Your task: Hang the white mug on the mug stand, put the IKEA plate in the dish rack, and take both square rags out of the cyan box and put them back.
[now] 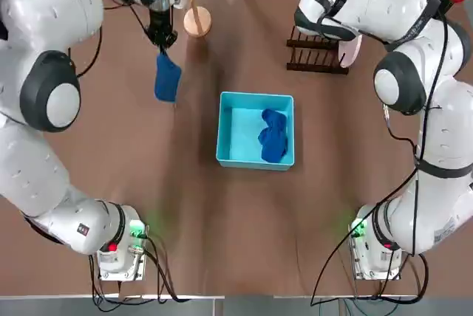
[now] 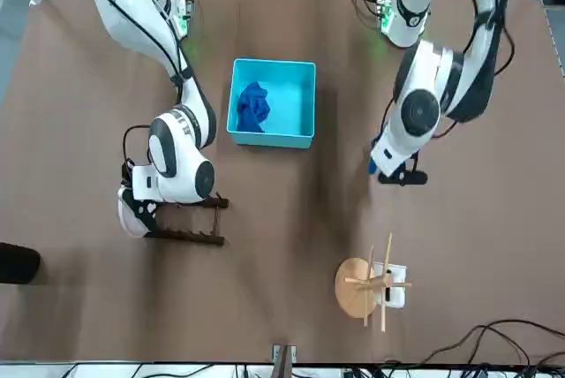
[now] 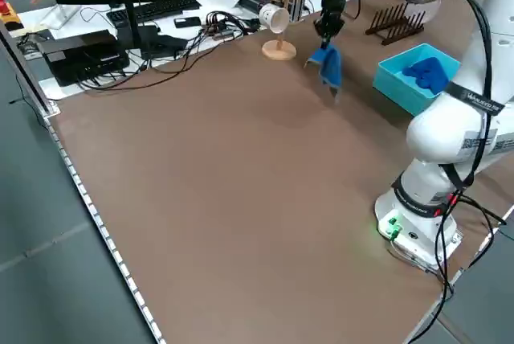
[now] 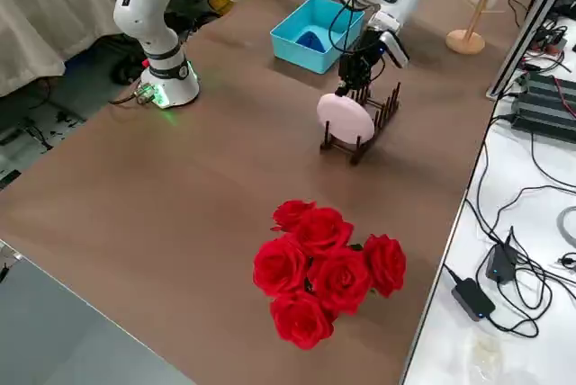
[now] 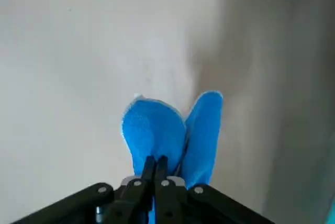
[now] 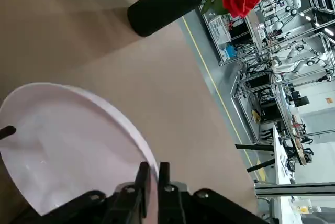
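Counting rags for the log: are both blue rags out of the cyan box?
No, one rag lies in the cyan box; the left gripper holds the other rag above the table.

Both arms reach far across the table, the left gripper (image 5: 155, 169) pinched shut pointing down, the right gripper (image 6: 151, 174) nearly closed.

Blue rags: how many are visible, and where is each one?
2. One blue rag hangs from the left gripper above the table, near the mug stand. The other rag lies bunched inside the cyan box.
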